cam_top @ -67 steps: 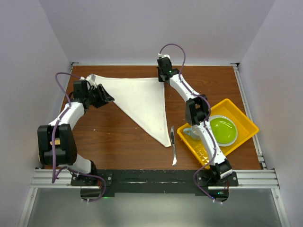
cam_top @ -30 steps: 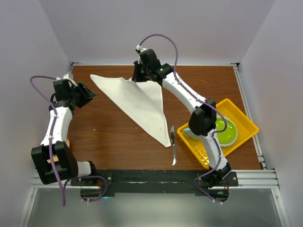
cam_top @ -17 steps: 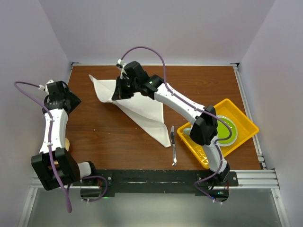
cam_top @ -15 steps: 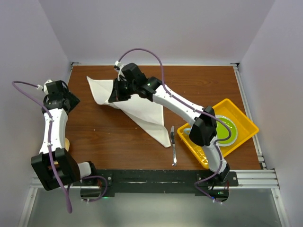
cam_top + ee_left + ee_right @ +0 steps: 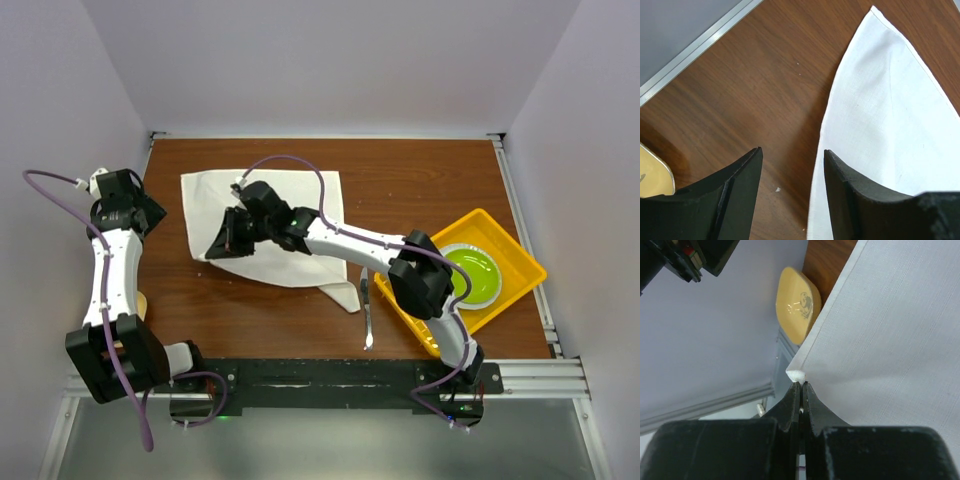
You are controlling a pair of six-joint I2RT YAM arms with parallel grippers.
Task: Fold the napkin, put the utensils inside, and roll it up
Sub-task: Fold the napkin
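Note:
The white napkin (image 5: 290,215) lies on the brown table, spread from the back left toward the middle. My right gripper (image 5: 222,240) is shut on a napkin corner (image 5: 796,375) and holds it over the cloth's front left part. The silver knife (image 5: 365,305) lies on the table beside the napkin's lower tip, next to the yellow tray. My left gripper (image 5: 148,215) is open and empty at the far left; in the left wrist view the napkin (image 5: 890,125) edge runs past its right finger (image 5: 860,200).
A yellow tray (image 5: 520,262) at the right holds a green plate (image 5: 470,272). A tan dish (image 5: 797,302) sits at the table's left edge, also visible in the left wrist view (image 5: 652,175). Metal rails border the table.
My right gripper has carried the napkin corner from the back toward the front left, spreading the cloth wider. My left arm drew back to the left edge.

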